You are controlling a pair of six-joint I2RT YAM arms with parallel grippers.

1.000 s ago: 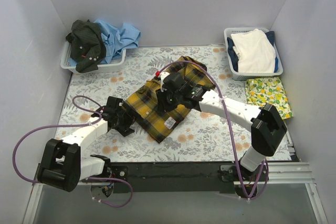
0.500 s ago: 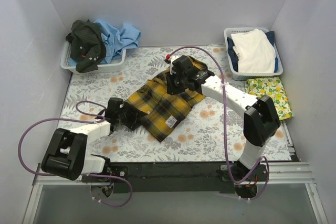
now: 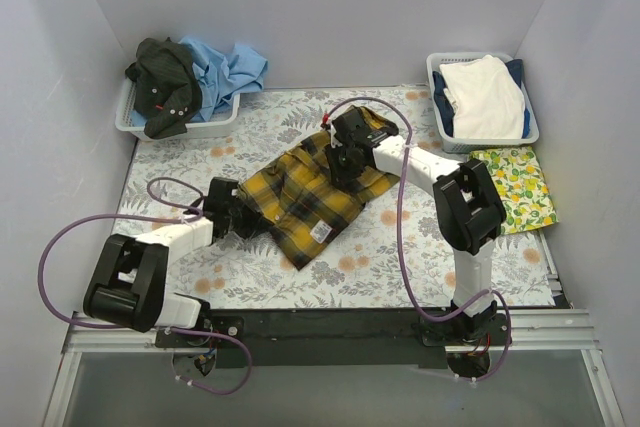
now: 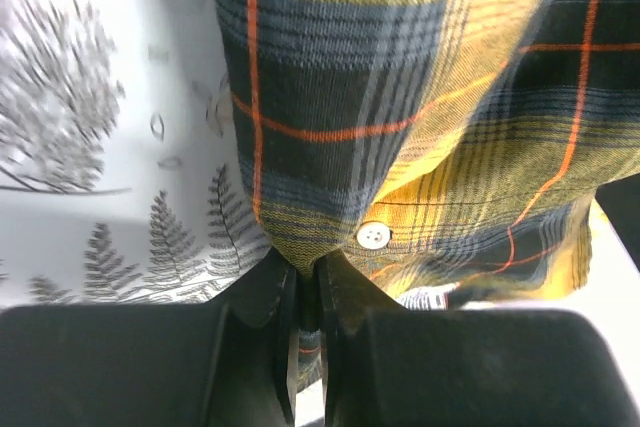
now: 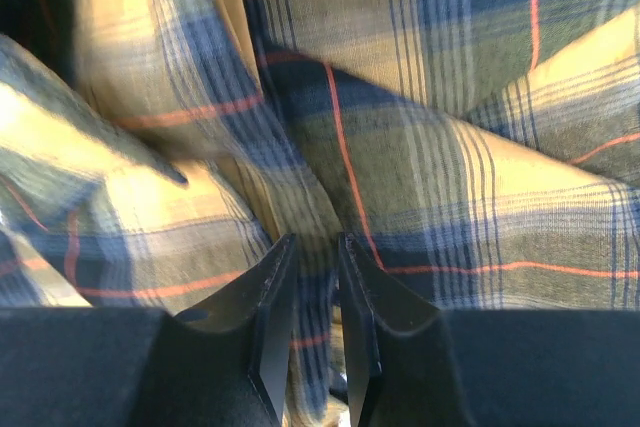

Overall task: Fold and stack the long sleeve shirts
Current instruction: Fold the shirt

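Observation:
The yellow-and-black plaid shirt [image 3: 305, 197] lies partly folded in the middle of the table, its white label facing up. My left gripper [image 3: 250, 221] sits low at the shirt's left edge. In the left wrist view this gripper [image 4: 308, 269] is shut on the plaid hem, beside a white button [image 4: 372, 235]. My right gripper [image 3: 337, 167] is over the shirt's far end. The right wrist view shows that gripper [image 5: 313, 259] part open over a raised fold of the plaid cloth [image 5: 420, 177], which runs down between the fingers.
A grey basket [image 3: 128, 127] at the back left holds a dark shirt [image 3: 165, 82] and a light blue shirt [image 3: 230, 69]. A basket [image 3: 437, 62] at the back right holds folded white cloth [image 3: 485, 97]. A lemon-print cloth [image 3: 513, 182] lies in front of it.
The left gripper has slid right to the shirt's left edge and closed on the hem. The right gripper has drawn back toward the far side, still part open.

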